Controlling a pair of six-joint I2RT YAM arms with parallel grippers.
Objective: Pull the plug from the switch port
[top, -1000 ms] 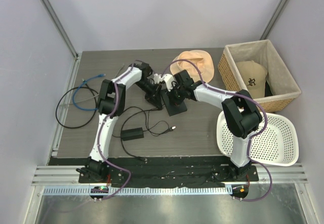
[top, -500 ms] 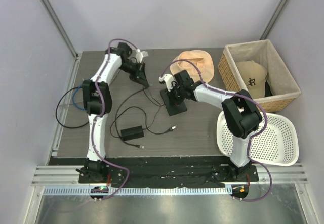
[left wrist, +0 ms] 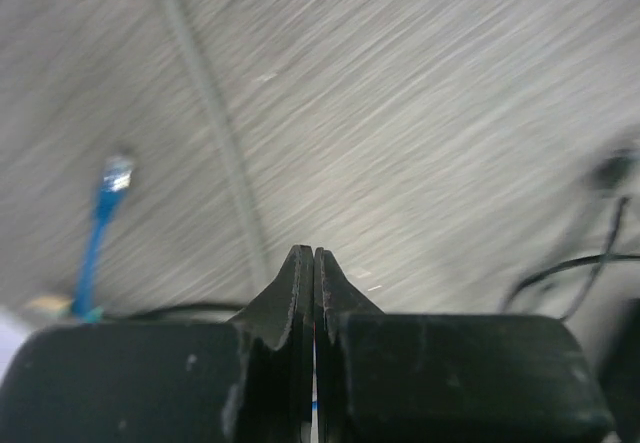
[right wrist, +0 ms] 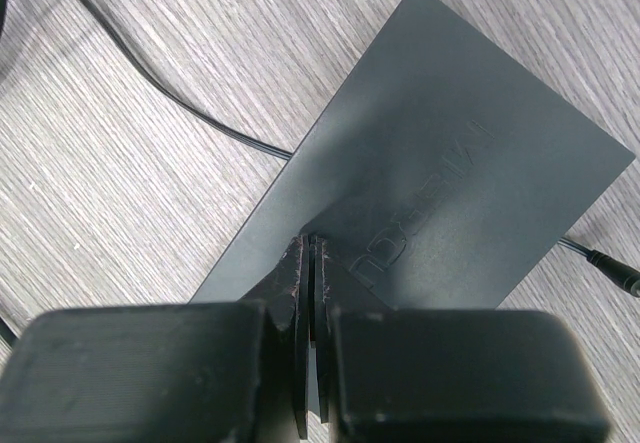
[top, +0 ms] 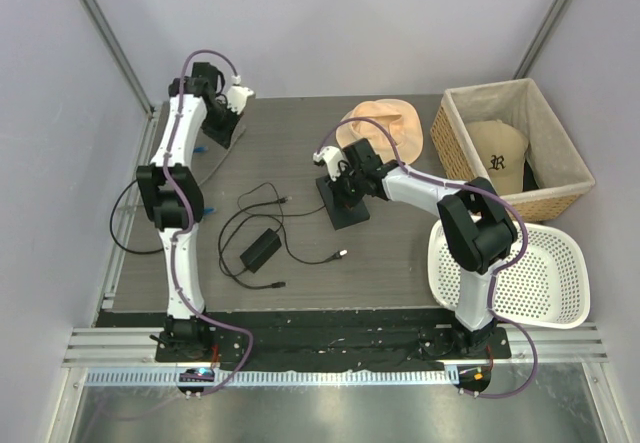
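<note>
Writing: raised lettering on the lid of the switch [right wrist: 440,173]. It reads like MERCURY, though the near end is hidden behind the fingers, so not certain. A dark "R" is on the front of the tan cap [top: 497,153].

Containers: the cap sits inside the cloth-lined wicker basket [top: 455,138] at the far right, with something black tucked beside it. The white mesh basket [top: 560,308] is at the near right. A peach hat [top: 385,123] lies flat on the table [top: 400,253] behind the switch.

Right gripper [right wrist: 311,245]: fingers pressed together, tips down on the switch lid, nothing pinched between them.

Left gripper [left wrist: 314,255]: pressed together, holding nothing, out over the far left of the table. Its wrist view is motion-blurred.

The plug [left wrist: 118,173] on the blue cable [left wrist: 92,248] lies loose on the table at far left, well apart from the switch. The switch port edge is not readable in any view.

The adapter brick [top: 260,250] sits mid-table among its black lead.
</note>
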